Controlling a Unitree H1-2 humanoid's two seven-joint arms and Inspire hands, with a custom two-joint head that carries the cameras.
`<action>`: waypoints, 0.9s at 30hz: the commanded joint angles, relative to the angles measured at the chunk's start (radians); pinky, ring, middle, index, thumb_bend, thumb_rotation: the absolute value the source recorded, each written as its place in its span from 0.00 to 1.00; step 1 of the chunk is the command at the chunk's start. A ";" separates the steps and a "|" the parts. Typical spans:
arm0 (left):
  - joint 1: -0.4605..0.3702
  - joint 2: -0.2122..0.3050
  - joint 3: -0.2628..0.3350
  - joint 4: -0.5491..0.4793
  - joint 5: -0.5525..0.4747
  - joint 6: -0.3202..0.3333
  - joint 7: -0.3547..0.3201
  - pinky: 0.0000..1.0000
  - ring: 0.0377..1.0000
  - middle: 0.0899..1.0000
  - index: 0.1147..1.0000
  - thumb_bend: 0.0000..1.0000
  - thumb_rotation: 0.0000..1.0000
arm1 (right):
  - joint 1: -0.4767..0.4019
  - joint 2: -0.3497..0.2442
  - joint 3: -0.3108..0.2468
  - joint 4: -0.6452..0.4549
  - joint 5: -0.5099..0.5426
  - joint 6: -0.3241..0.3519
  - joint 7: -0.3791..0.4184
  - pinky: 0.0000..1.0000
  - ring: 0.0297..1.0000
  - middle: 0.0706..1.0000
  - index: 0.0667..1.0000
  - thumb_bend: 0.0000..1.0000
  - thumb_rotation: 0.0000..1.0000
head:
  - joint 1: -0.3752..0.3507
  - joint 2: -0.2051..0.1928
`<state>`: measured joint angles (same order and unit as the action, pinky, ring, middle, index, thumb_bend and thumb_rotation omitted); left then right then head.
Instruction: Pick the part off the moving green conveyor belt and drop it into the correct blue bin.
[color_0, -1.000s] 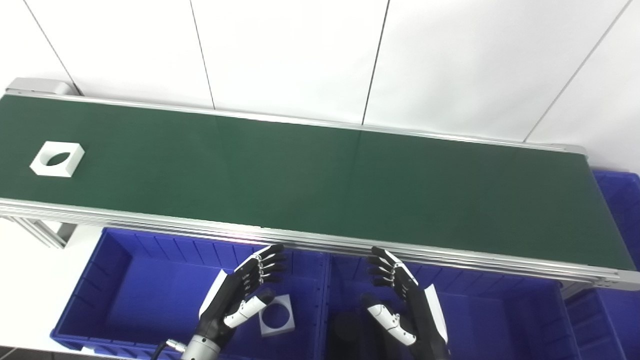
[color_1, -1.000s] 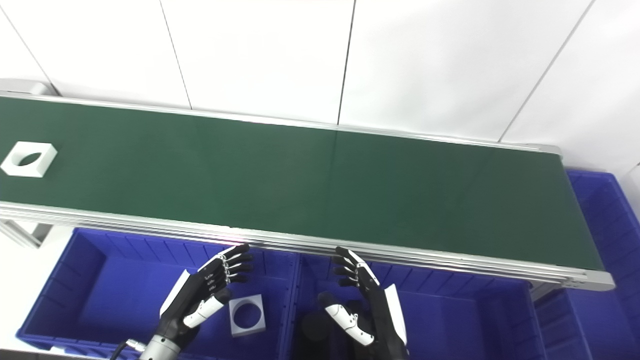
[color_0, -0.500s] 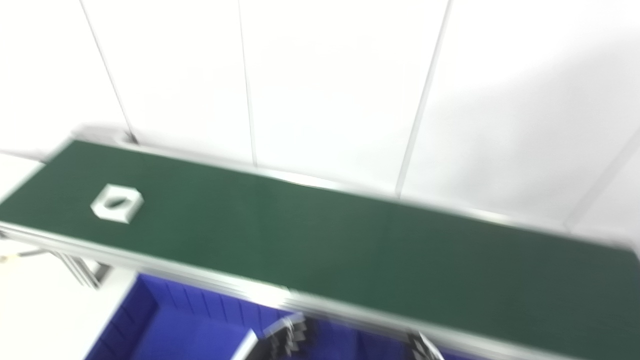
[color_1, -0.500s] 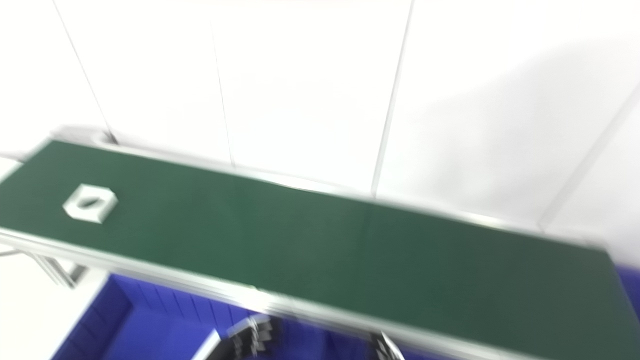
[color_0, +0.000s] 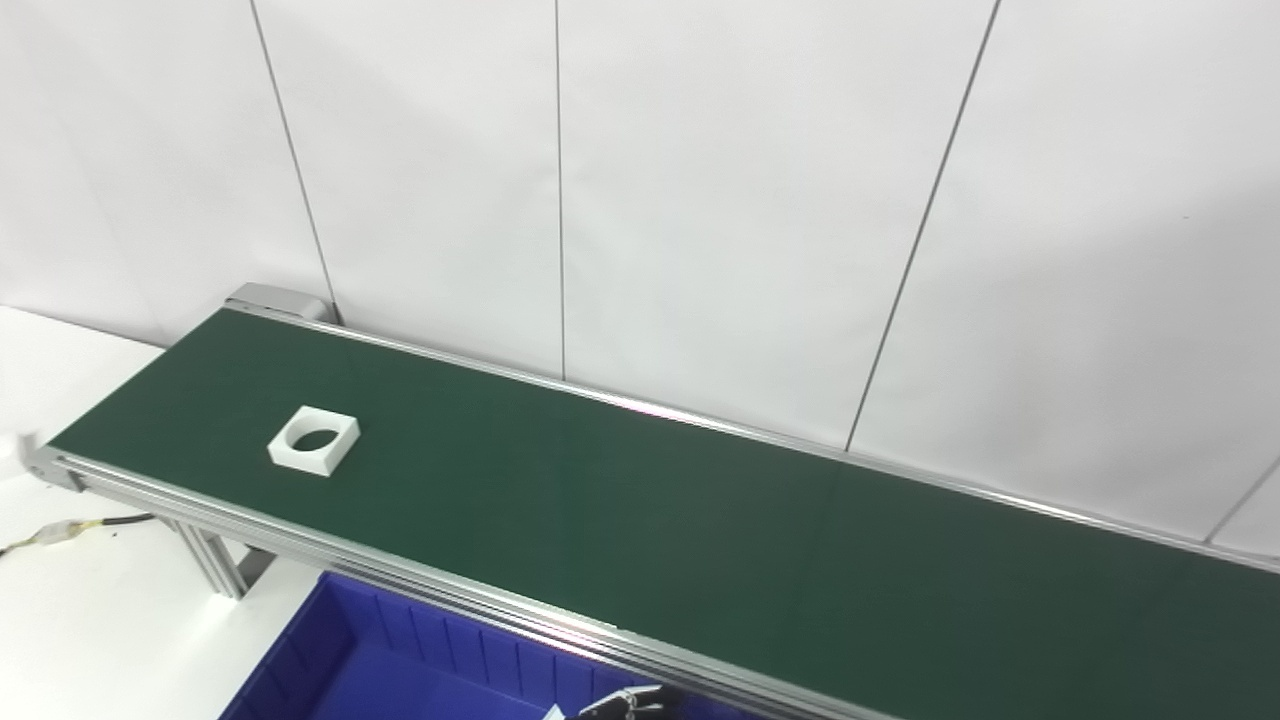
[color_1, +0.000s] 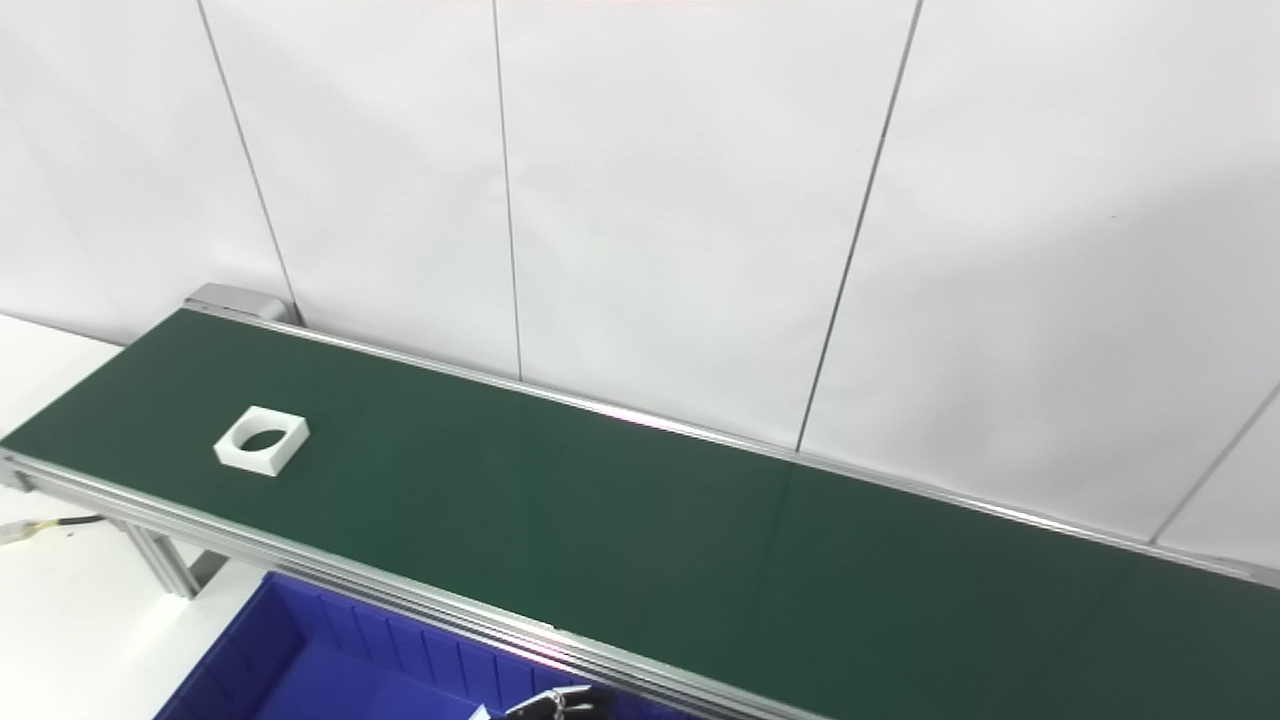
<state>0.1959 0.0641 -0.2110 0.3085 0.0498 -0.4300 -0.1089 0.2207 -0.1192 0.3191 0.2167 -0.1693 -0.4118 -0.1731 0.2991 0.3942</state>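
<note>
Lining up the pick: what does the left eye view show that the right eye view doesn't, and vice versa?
Only left eye: the near left corner of the conveyor belt whole, with white surface beyond it. Only right eye: slightly more belt rightward, no extra object. Both: the white square part with a round hole, on the belt near its left end; the blue bin below the near rail; a cable at left; the left hand, only dark fingertips, at the bottom edge. Right hand unseen.

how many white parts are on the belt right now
1. A white square part with a round hole lies near the left end of the green conveyor belt. The view cuts off the belt's right end and most of the blue bin, so others may be hidden.
</note>
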 joint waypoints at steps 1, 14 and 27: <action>-0.015 0.008 -0.011 -0.018 0.008 -0.040 0.022 0.63 0.70 0.75 0.76 0.85 0.56 | -0.017 -0.003 0.000 -0.012 0.006 -0.058 -0.001 0.71 0.77 0.82 0.88 0.48 0.75 | 0.001 0.000; -0.029 0.037 -0.054 -0.059 0.017 -0.040 0.045 0.63 0.69 0.74 0.76 0.88 0.50 | -0.018 -0.027 0.003 -0.022 0.011 -0.058 -0.009 0.73 0.77 0.82 0.90 0.35 0.74 | 0.082 0.009; -0.057 0.120 -0.005 -0.283 0.011 -0.027 -0.016 0.63 0.69 0.73 0.70 0.88 0.52 | -0.014 -0.035 0.007 -0.039 0.021 -0.058 -0.004 0.74 0.77 0.83 0.91 0.32 0.79 | 0.104 0.035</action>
<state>0.1720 0.1695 -0.2262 0.0708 0.0618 -0.4291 -0.1105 0.2144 -0.1511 0.3259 0.2111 -0.1487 -0.4118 -0.1730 0.4049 0.4279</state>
